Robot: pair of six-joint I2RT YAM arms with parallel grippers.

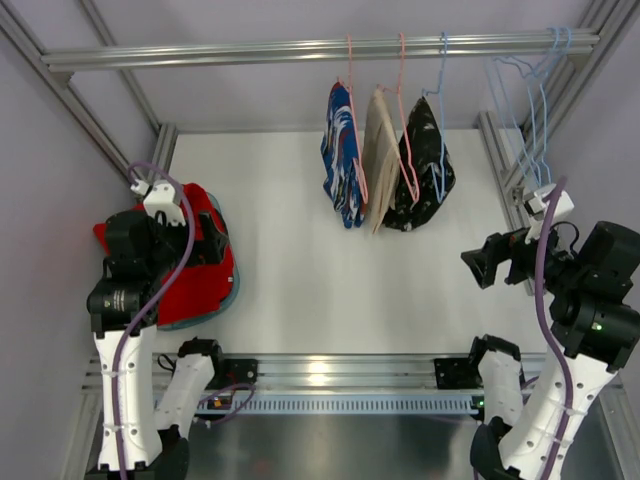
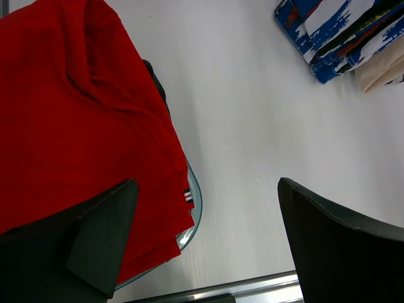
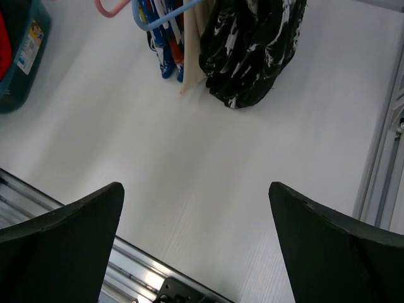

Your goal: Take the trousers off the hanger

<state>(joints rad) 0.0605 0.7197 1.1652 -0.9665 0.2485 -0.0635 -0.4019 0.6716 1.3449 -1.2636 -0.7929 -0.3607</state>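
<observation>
From the rail (image 1: 320,48) hang the blue trousers (image 1: 342,165) with a white and red pattern, on a pink hanger (image 1: 352,100). Right beside them, on a second pink hanger (image 1: 405,120), are the longer beige trousers (image 1: 378,160). Both pairs also show in the left wrist view (image 2: 328,31) (image 2: 382,72) and the right wrist view (image 3: 163,38) (image 3: 191,44). My left gripper (image 1: 212,240) (image 2: 207,189) stands open and empty over a red cloth, far left of the trousers. My right gripper (image 1: 482,265) (image 3: 196,189) is open and empty at the right, well short of them.
A black patterned garment (image 1: 425,170) (image 3: 252,44) hangs on a blue hanger (image 1: 441,100) right of the beige trousers. A red cloth (image 1: 205,270) (image 2: 76,113) fills a teal basket (image 2: 194,208) (image 3: 22,57) at the left. Bare blue hangers (image 1: 530,100) hang at the rail's right end. Frame posts line both sides.
</observation>
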